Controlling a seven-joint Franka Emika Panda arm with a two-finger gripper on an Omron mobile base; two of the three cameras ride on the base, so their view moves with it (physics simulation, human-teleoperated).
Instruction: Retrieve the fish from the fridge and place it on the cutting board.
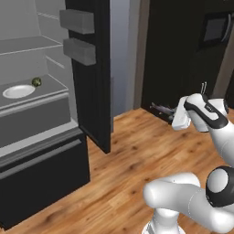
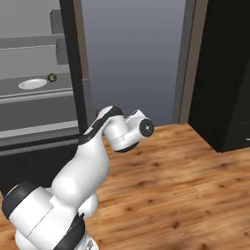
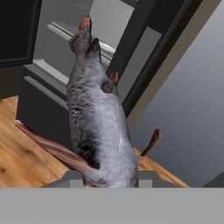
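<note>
My gripper is shut on the fish, a slender grey-brown body that sticks out to the left of the hand, above the wooden floor. In the hand view the fish rises from between the fingertips, with its reddish fins spread and its far end pointing at the fridge. The fridge stands open at the left, well apart from the gripper, with its black door swung out toward me. The cutting board is out of view.
On a fridge shelf lie a white plate and a small dark-green ball. Black cabinets stand behind the gripper at the right. Wooden floor stretches between the fridge and the arm.
</note>
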